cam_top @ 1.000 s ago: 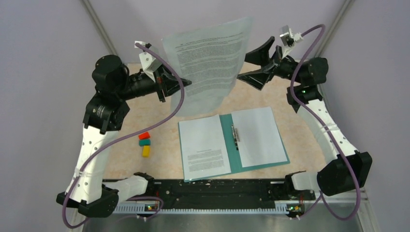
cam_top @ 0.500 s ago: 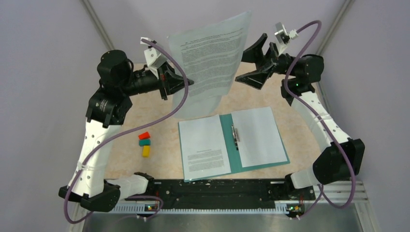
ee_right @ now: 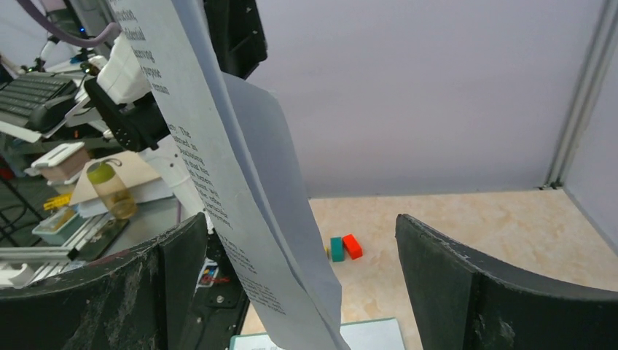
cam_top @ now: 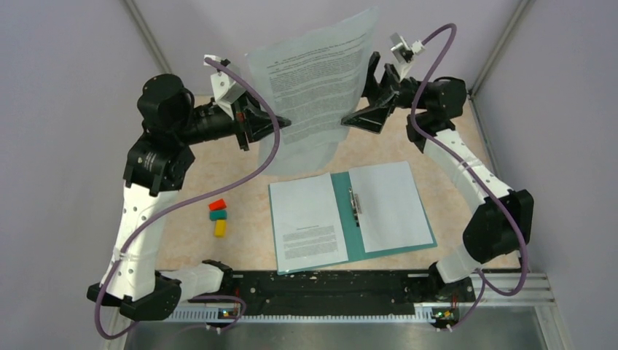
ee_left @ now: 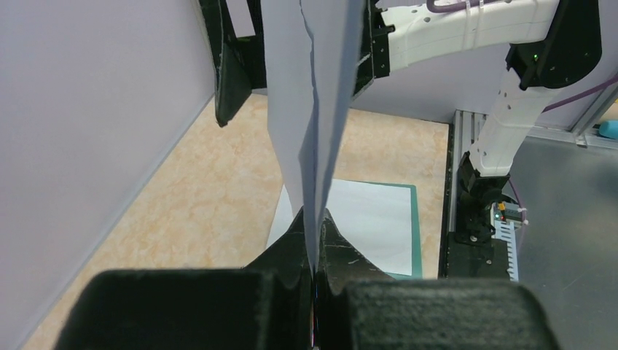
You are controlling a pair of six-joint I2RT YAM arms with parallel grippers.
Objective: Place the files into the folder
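My left gripper (cam_top: 286, 125) is shut on the left edge of the files (cam_top: 313, 87), printed white sheets held upright high above the table. In the left wrist view the files (ee_left: 313, 109) rise straight out of the closed left gripper (ee_left: 317, 244). My right gripper (cam_top: 358, 93) stands open with the sheets' right edge between its fingers, not touching; in its own view the files (ee_right: 218, 168) hang inside the wide right gripper (ee_right: 299, 284). The teal folder (cam_top: 346, 219) lies open on the table below, a sheet on each half and a metal fastener (cam_top: 355, 204) on the spine.
Red, teal and yellow blocks (cam_top: 217, 217) sit left of the folder, seen also as small blocks (ee_right: 342, 248) past the paper. A black rail (cam_top: 313, 288) runs along the near edge. Grey walls and metal posts close in the back and sides.
The right arm has swung left toward the raised sheets, so its open jaws now straddle their right edge. The left gripper keeps its hold and has barely shifted.
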